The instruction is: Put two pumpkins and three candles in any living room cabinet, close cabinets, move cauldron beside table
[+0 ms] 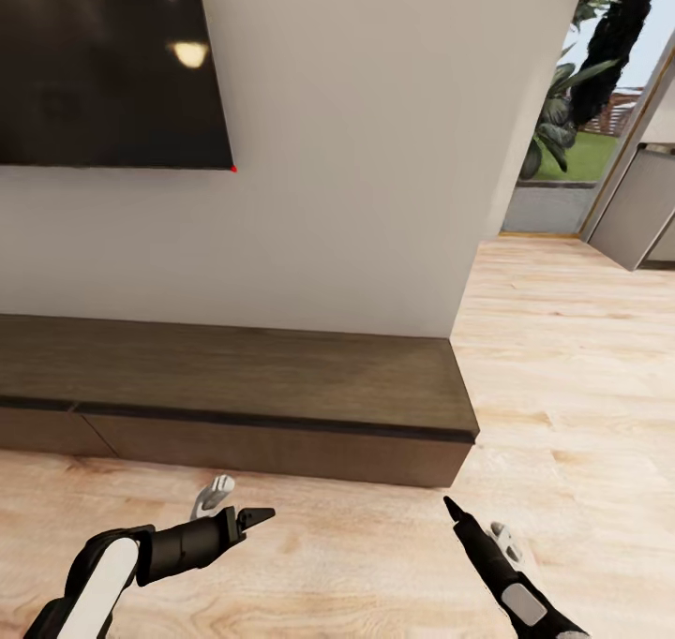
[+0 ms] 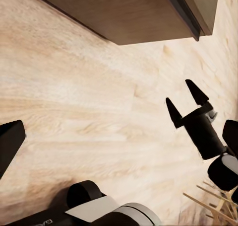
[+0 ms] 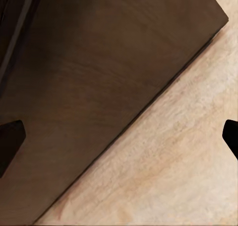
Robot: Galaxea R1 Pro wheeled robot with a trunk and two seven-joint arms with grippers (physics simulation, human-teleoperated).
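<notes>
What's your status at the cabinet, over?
Left gripper and right gripper open, empty, low over the wood floor. Cabinet straight ahead, drawers closed, top bare. Nothing between grippers and cabinet.

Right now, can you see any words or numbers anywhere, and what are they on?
Only one bit of writing shows: pale letters on the black arm casing at the edge of the left wrist view. They are cut off and too small to read.
No words or numbers on the cabinet, the dark screen on the wall, or the wooden floor.
</notes>
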